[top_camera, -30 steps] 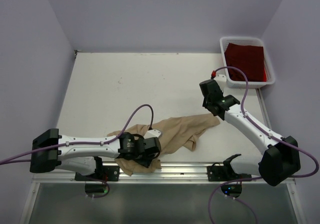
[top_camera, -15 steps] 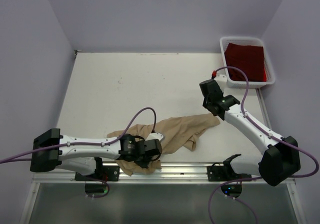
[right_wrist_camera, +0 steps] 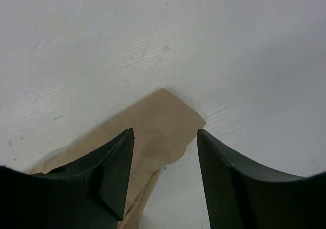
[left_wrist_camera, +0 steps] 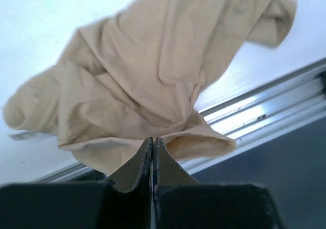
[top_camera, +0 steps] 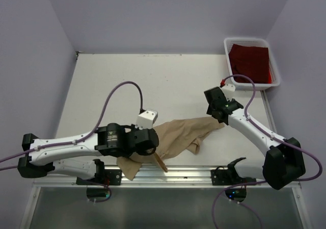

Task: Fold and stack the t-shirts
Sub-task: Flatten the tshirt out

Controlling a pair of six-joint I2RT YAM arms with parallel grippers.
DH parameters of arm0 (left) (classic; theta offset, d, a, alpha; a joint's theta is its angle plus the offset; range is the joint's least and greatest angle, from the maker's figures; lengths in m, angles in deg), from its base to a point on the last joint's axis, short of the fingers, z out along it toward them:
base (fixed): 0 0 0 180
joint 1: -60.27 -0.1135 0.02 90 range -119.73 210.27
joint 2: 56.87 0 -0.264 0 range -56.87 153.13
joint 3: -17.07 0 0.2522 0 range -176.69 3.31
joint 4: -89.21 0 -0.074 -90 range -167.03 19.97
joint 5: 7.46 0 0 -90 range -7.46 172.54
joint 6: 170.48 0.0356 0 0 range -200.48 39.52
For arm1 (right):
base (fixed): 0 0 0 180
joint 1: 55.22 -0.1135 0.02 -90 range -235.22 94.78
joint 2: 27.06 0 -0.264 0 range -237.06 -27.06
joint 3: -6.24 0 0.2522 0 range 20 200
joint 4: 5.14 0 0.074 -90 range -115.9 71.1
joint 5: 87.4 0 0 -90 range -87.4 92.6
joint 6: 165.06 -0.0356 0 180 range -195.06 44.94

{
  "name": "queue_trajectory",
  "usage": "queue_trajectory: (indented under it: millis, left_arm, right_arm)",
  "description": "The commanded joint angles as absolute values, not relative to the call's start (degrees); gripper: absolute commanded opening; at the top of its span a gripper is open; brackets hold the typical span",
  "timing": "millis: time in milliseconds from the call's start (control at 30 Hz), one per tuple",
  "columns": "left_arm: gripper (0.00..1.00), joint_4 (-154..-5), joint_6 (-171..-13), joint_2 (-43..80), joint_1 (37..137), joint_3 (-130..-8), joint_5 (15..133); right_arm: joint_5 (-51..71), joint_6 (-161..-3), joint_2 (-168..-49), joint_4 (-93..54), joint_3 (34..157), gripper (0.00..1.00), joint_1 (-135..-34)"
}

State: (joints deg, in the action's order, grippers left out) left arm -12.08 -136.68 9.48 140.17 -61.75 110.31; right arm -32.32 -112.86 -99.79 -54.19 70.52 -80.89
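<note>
Since my own left arm covers the near part of it in the top view, I can't see the whole tan t-shirt (top_camera: pixel 183 132) from up there, so bear with me. The white table (top_camera: pixel 153 81) is the big thing. The tan shirt lies crumpled along its front edge between my two arms, and the near end reaches the metal rail (top_camera: pixel 193 172).

In the far right corner sits the white bin (top_camera: pixel 227 48) with the dark red t-shirt (top_camera: pixel 249 60) lying flat inside, well apart from the tan one.

My left gripper (left_wrist_camera: pixel 153 140) is pinched tight on a fold at the tan shirt's near edge. My right gripper (right_wrist_camera: pixel 164 132) has its fingers spread, straddling the shirt's far right corner. I honestly can't tell from that angle whether the tips touch the cloth or the table.

The smallest bit is a little white strip (left_wrist_camera: pixel 18 135) poking out at the shirt's edge in my left wrist view, too tiny to make out properly.
</note>
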Motion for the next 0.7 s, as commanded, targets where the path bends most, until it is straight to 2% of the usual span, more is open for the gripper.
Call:
queue_trajectory:
  millis: [0, 300, 500, 667]
  left_arm:
    - [0.0, -1.53, -140.07, 5.02, 139.12, -69.8, 124.37]
    - [0.0, -1.62, -134.44, 1.4, 132.6, -86.32, 140.53]
    - [0.0, -1.62, -135.67, 2.1, 131.64, -90.91, 154.85]
    - [0.0, -1.62, -135.41, 2.98, 129.53, -92.67, 157.95]
  right_arm:
    - [-32.3, -115.84, -99.92, -54.94, 68.52, 0.57, -80.45]
    - [-31.77, -116.99, -97.99, -55.02, 65.44, 0.56, -80.01]
    - [-31.86, -117.08, -97.72, -54.85, 64.47, 0.54, -79.83]
    - [-31.77, -116.9, -97.99, -53.97, 64.3, 0.54, -79.74]
